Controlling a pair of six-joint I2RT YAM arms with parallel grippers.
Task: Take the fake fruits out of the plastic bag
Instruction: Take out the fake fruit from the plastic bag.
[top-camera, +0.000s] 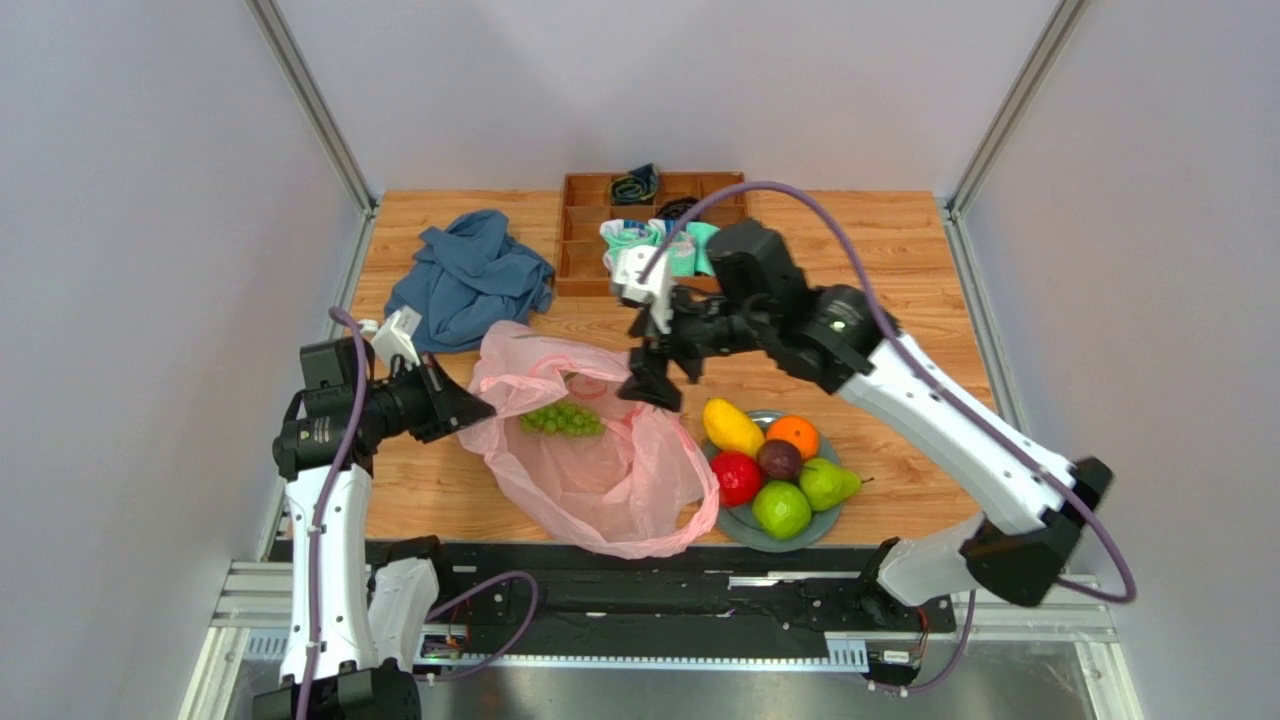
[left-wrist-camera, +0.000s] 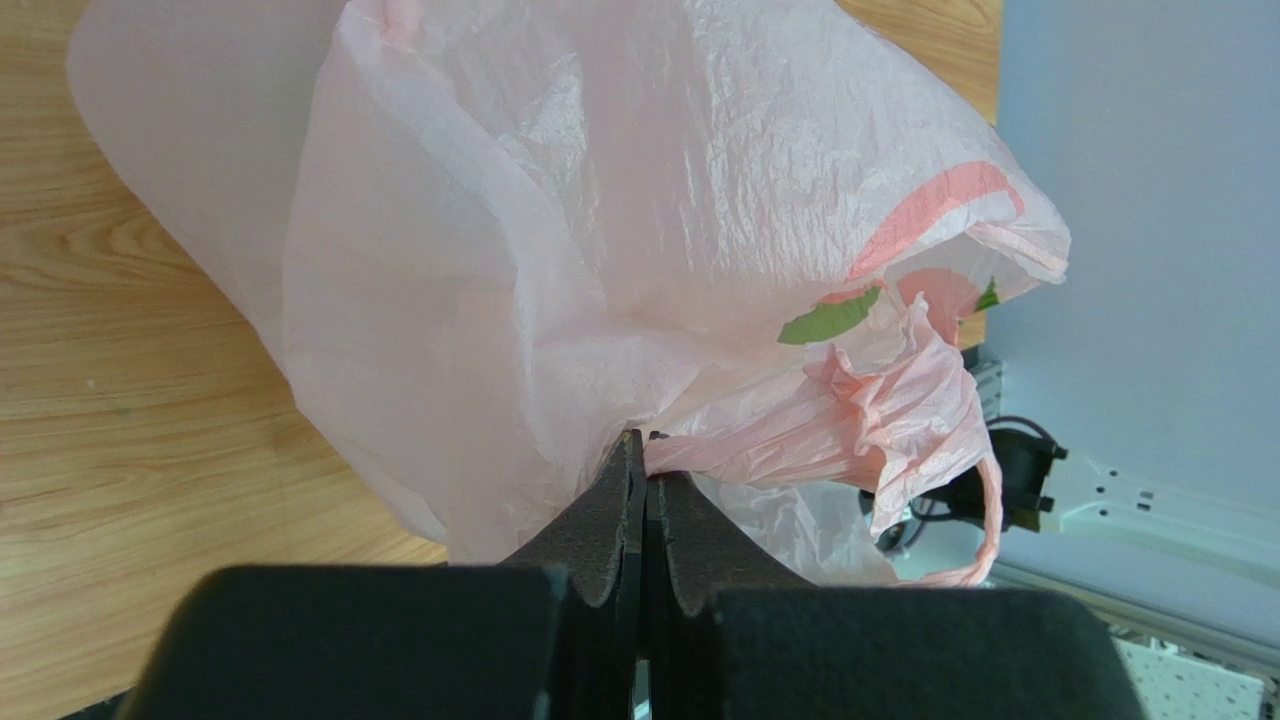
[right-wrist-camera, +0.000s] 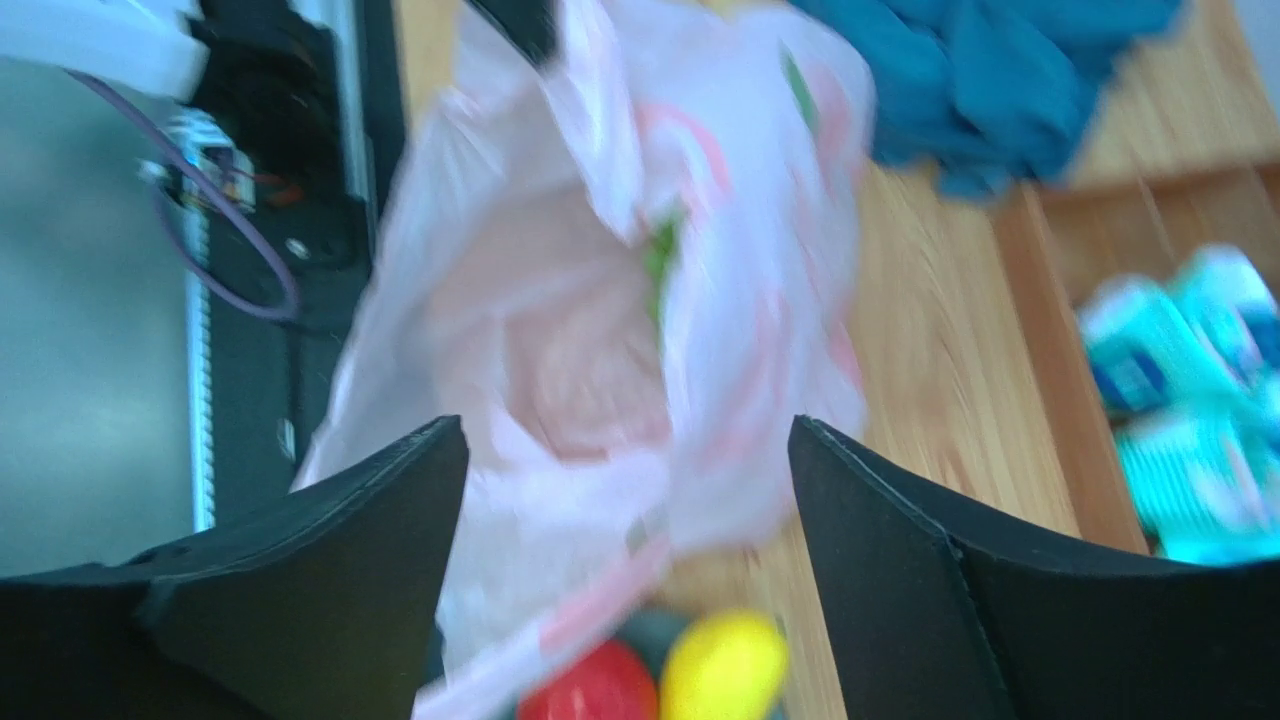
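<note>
The pink plastic bag (top-camera: 601, 458) lies open on the table with green grapes (top-camera: 564, 419) inside. My left gripper (top-camera: 469, 408) is shut on the bag's left edge; its view shows the pinched bag film (left-wrist-camera: 631, 255) at my gripper (left-wrist-camera: 646, 458). My right gripper (top-camera: 649, 387) is open and empty above the bag's right rim; its blurred view shows the bag (right-wrist-camera: 601, 300) below my gripper (right-wrist-camera: 624, 450). A grey plate (top-camera: 836, 515) holds a yellow lemon (top-camera: 732, 426), orange (top-camera: 793, 435), dark plum (top-camera: 778, 459), red apple (top-camera: 736, 477), green apple (top-camera: 781, 510) and green pear (top-camera: 827, 483).
A blue cloth (top-camera: 470, 278) lies at the back left. A wooden compartment tray (top-camera: 583, 240) at the back holds teal-and-white socks (top-camera: 657, 243). The plate sits right beside the bag's right side. Grey walls stand on both sides.
</note>
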